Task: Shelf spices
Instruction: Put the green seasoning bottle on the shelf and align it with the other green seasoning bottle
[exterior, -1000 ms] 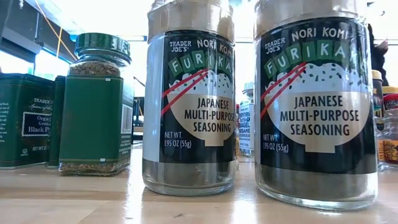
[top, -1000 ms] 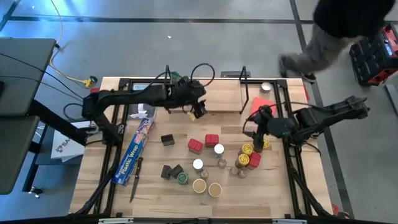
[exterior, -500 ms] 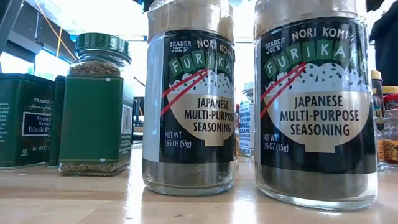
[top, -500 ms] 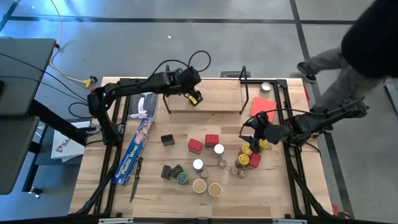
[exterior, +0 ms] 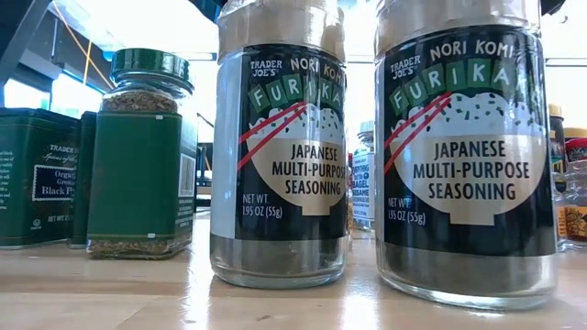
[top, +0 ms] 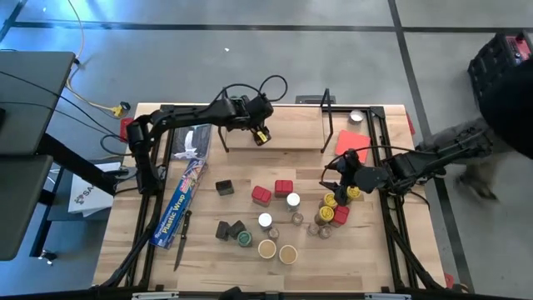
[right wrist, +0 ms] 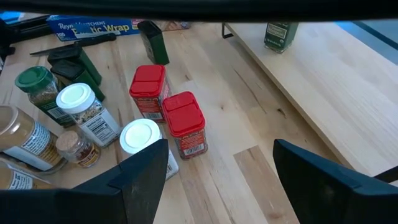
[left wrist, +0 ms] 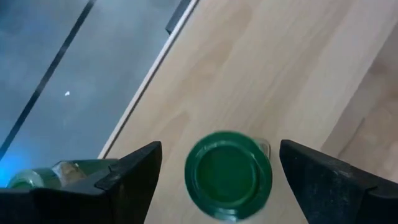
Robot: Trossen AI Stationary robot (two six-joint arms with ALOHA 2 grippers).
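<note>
The shelf [top: 291, 133], a black wire frame with a light wooden board, stands at the table's far middle. My left gripper [top: 261, 135] is open over the board's left part. A green-lidded jar [left wrist: 228, 174] stands upright on the board between its fingers, which do not touch it. The same jar [right wrist: 278, 34] shows in the right wrist view. My right gripper [top: 343, 172] is open and hovers over the right cluster of spices. Red tins [top: 284, 187], white-lidded jars [top: 293, 200], tan-lidded jars [top: 266, 248] and yellow-lidded jars [top: 331, 200] stand on the table.
A long blue plastic-wrap box [top: 181, 204] lies at the table's left, with a dark slim tool [top: 181, 242] beside it. A red card [top: 350, 140] lies right of the shelf. Dark tins [top: 225, 229] stand near the front. A person [top: 500, 83] is beyond the table's right side.
My left gripper has gone toward the table's far edge, in over the shelf board, and has sunk and tipped further down. The person behind the table has walked off to the right.
</note>
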